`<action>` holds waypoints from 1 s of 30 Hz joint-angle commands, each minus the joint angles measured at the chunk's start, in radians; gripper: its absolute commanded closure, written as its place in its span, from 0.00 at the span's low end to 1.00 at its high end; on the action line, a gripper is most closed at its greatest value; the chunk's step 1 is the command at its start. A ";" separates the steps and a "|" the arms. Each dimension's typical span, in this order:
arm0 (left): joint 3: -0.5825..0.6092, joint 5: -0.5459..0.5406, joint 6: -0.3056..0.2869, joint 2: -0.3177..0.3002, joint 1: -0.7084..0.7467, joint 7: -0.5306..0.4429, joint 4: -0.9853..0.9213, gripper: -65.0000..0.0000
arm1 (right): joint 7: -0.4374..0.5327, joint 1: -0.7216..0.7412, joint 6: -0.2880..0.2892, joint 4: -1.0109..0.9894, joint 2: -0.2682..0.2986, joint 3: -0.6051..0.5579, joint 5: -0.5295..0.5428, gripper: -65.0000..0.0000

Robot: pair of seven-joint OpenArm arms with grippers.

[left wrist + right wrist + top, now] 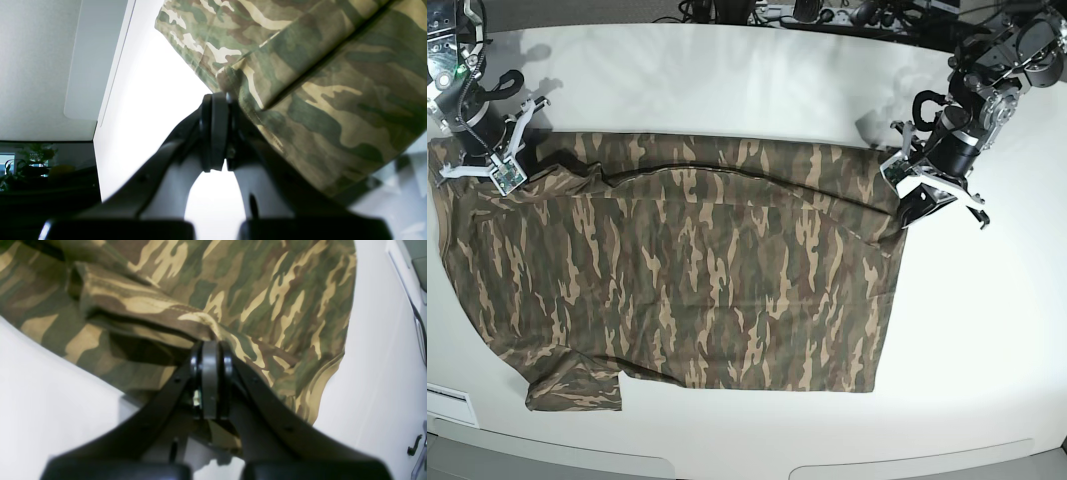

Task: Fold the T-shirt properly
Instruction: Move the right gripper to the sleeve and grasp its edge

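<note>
The camouflage T-shirt [697, 280] lies spread on the white table [967, 330], its far part doubled over into a long fold. A short sleeve [577, 385] sticks out at the near left. My left gripper [899, 218] is at the shirt's far left corner. In the left wrist view the left gripper [220, 96] is shut on a folded edge of the T-shirt [333, 100]. My right gripper [515, 182] is at the far right corner. In the right wrist view the right gripper [211, 345] is shut on a bunched seam of the T-shirt [267, 290].
Cables and equipment [807, 12] line the table's far edge. Bare white table surface [987, 380] stretches right of the shirt and beyond it [727, 90]. A white label [449, 405] sits at the near left edge. A plant [26, 163] shows off the table.
</note>
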 commanded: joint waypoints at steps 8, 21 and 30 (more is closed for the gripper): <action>-0.009 0.014 0.016 -0.019 -0.011 -0.011 0.012 1.00 | 0.076 0.098 0.032 0.009 0.018 0.009 0.046 1.00; -0.009 0.014 0.016 -0.019 -0.011 -0.012 0.012 1.00 | 0.088 0.278 0.064 -0.161 0.014 -0.032 0.154 1.00; -0.009 0.014 0.016 -0.018 -0.011 -0.012 0.012 1.00 | 0.086 0.452 0.064 -0.289 0.011 -0.184 0.142 1.00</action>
